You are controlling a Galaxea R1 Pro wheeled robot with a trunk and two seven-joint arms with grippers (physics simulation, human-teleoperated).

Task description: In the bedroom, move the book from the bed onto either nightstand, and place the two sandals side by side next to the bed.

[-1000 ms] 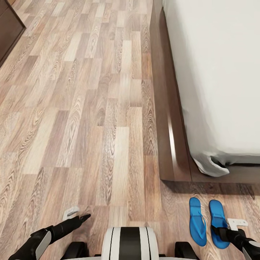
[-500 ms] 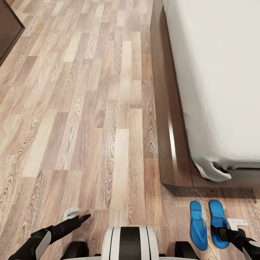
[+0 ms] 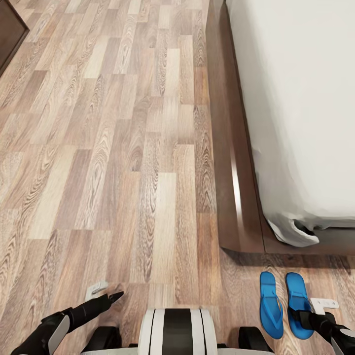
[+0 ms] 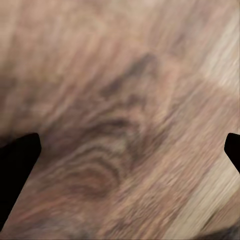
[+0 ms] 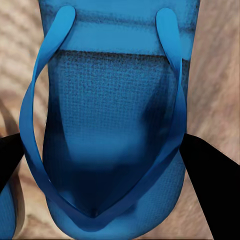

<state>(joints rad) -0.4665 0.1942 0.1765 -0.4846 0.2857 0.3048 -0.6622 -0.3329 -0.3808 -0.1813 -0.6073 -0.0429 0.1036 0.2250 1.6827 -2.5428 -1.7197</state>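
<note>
Right gripper [image 5: 107,165] hangs over the right sandal [image 3: 298,304], jaws apart, nothing held. Left sandal [image 3: 270,303] lies just beside it, both on the wood floor [image 3: 123,172] near the bed [image 3: 301,108] foot corner. Left gripper [image 3: 104,293] is spread, empty. Risk: a careless descent nudges the pair askew.

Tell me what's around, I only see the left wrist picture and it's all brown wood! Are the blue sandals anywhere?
Observer: Yes, two blue sandals lie side by side on the floor, just past the foot corner of the bed.
Operator: Is the other hand near them?
Observer: The right gripper hangs over one sandal, fingers open on either side of it.
Operator: What's my hand doing?
Observer: The left gripper is open above bare floor.
</note>
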